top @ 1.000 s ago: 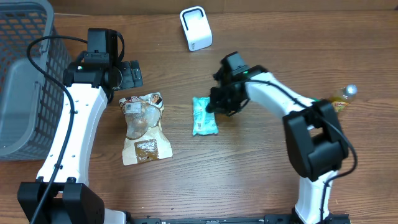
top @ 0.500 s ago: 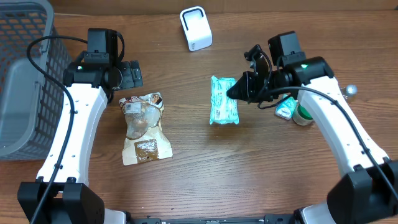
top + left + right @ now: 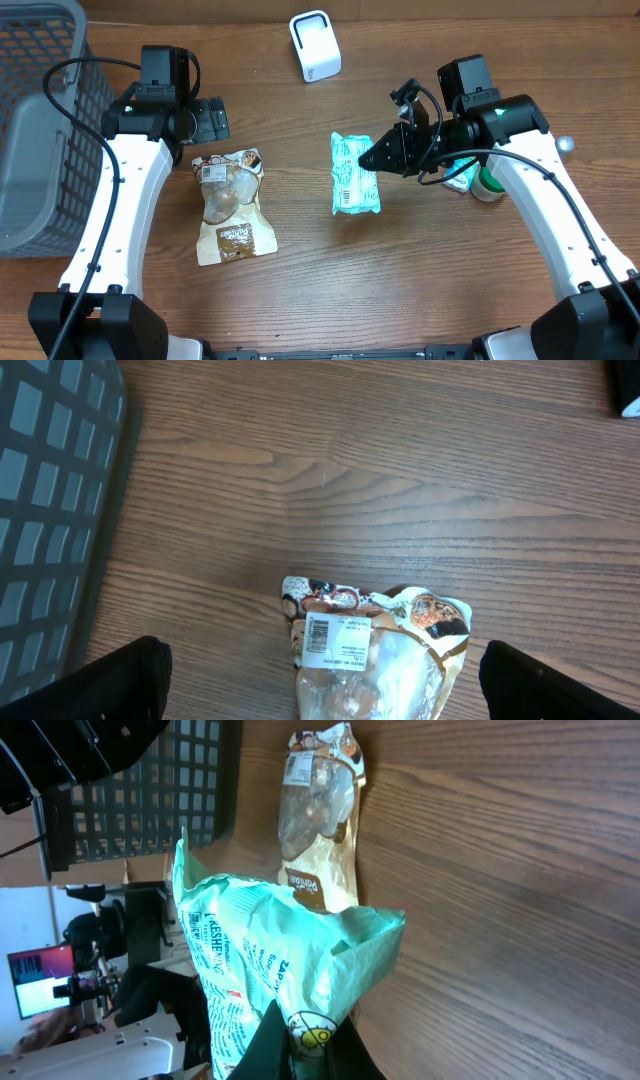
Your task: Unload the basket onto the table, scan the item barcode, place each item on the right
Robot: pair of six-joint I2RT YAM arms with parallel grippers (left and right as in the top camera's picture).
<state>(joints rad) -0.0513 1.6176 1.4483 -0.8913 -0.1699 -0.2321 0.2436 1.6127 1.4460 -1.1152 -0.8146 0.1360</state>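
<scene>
Green packet (image 3: 355,176): pinched by one edge in the right claw (image 3: 386,155), sticking out past the fingertips, raised off the table (image 3: 400,280). Clamped tight on crumpled film, seen from the right wrist as a bunched fold just above the fingertips (image 3: 300,1038). Print on the packet partly readable.

Just behind that claw, partly under the arm: a small green-and-white item (image 3: 461,178) and a round container (image 3: 489,187) side by side.

Straight out ahead of the claw, beyond the packet: brown snack pouch (image 3: 232,205), flat on the wood, white label at its top end. Farther out along the same line: grey basket (image 3: 40,120) at the table's edge.

Well apart from the claw, toward the far edge of the table: white scanner (image 3: 315,45), upright.

Across the table from the right claw: left claw (image 3: 208,120), jaws spread wide with nothing between, hanging near the pouch's labelled end and beside the basket.
</scene>
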